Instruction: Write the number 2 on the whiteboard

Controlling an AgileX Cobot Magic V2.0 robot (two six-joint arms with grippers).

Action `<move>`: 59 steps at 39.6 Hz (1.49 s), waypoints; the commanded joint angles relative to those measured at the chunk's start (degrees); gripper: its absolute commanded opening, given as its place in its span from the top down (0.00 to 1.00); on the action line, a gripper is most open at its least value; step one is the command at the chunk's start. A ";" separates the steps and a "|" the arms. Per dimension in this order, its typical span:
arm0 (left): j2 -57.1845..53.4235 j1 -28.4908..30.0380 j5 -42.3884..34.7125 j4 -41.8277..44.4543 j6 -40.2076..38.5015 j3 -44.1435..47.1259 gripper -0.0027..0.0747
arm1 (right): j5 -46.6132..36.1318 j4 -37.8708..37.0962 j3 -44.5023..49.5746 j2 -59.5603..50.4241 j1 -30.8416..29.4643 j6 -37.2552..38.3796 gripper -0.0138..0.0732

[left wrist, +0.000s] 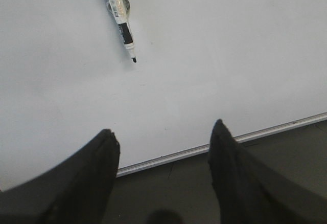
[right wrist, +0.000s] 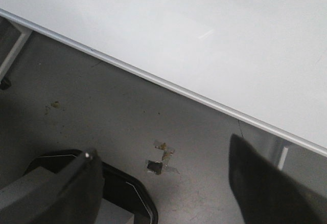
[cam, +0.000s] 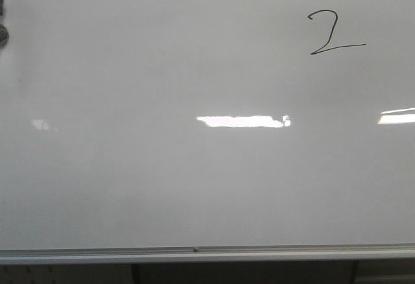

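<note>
The whiteboard fills the front view, with its silver bottom rim low in the picture. A thin black number 2 is drawn on it at the upper right. In the left wrist view a marker lies on the board, uncapped, black tip showing. My left gripper is open and empty, over the board's rim. My right gripper is open and empty, over the grey floor beside the board's rim. Neither gripper shows in the front view.
Bright rectangular light reflections lie across the board. Small dark objects sit at the board's left edge. In the right wrist view, a black-edged base and scraps of tape lie on the floor.
</note>
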 commanded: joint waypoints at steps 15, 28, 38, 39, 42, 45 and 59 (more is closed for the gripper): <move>-2.19 0.10 -0.25 -0.11 -0.57 -1.92 0.46 | -4.58 -8.79 4.42 -10.52 -0.45 9.78 0.22; -2.19 0.10 -0.35 -0.22 -1.25 -1.92 0.51 | -4.71 -8.85 4.42 -10.52 -0.45 10.55 0.29; -2.19 0.10 -0.35 -0.22 -6.97 -1.43 0.91 | -4.71 -8.85 4.42 -10.52 -0.45 11.34 0.69; -2.19 0.10 -0.35 -0.22 -7.27 -1.35 0.94 | -4.71 -8.85 4.42 -10.52 -0.45 11.34 0.72; -2.19 0.10 -0.35 -0.22 -7.68 -1.23 0.99 | -4.71 -8.80 4.45 -10.52 -0.45 11.34 0.81; -2.19 0.10 -0.47 -0.22 -7.64 -1.23 0.99 | -4.71 -8.80 4.50 -10.52 -0.45 11.34 0.89; -2.19 0.10 -1.00 -0.22 -7.64 -1.23 0.99 | -5.95 -8.81 4.50 -10.52 -0.45 11.34 0.92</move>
